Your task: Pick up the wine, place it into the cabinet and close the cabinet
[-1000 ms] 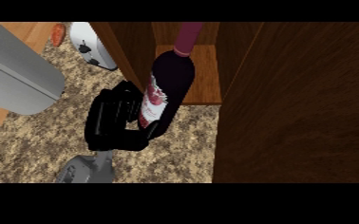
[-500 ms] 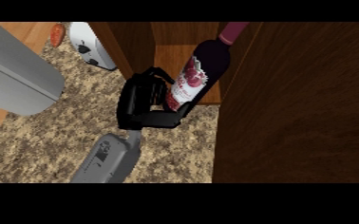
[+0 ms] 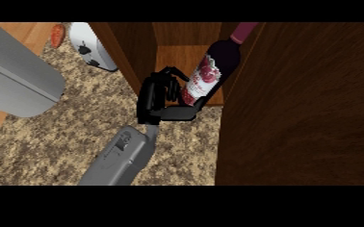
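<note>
i see my left hand (image 3: pixel 162 98) with its fingers curled around the wine bottle (image 3: pixel 212 69), which leans tilted inside the open cabinet (image 3: pixel 135 53), over its wooden shelf. a toaster (image 3: pixel 91 45) sits left on the counter (image 3: pixel 57 134).

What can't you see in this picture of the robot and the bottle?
- Head view: the wine bottle's base, hidden by the hand curled round it.
- The bottle's top, cut off by the upper edge.
- The cabinet's depths, cut off above.
- The other hand: nowhere in view.
</note>
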Controlling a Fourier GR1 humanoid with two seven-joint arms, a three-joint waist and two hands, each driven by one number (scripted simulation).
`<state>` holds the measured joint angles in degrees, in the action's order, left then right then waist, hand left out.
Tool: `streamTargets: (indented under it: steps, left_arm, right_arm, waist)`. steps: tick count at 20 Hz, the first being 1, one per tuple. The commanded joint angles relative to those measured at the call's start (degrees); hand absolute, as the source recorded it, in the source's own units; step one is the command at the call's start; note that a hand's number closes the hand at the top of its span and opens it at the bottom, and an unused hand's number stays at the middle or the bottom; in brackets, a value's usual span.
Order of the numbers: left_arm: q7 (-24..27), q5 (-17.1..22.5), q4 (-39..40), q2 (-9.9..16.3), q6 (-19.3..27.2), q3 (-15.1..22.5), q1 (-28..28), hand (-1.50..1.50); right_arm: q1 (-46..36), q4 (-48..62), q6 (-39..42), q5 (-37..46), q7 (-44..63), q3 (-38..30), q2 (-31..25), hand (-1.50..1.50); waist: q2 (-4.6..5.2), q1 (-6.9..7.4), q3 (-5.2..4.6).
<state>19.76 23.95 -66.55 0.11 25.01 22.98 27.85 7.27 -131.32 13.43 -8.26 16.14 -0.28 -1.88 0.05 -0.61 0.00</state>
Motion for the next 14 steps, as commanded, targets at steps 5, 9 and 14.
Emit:
streamTargets:
  steps: [5,9,14]
  left_arm:
    - [6.4,3.0,9.1,-0.1,-1.1,-0.6,1.3,1.50]
    - [11.0,10.9,18.1,-0.1,-0.2,1.9,5.6,1.50]
    - [13.3,10.4,19.5,-0.1,-3.1,0.7,3.6,1.50]
  right_arm:
    - [-0.4,-2.8,-1.7,2.2,2.2,2.0,1.1,-1.50]
    - [-5.5,0.3,-1.0,-1.4,4.4,-1.5,-1.6,-1.50]
    - [-1.0,-2.1,-2.4,2.9,3.7,3.7,1.5,-1.50]
  waist:
    - [-0.02,0.19,-0.01]
    - [0.13,-0.20,-0.03]
    - [0.01,0.04,-0.02]
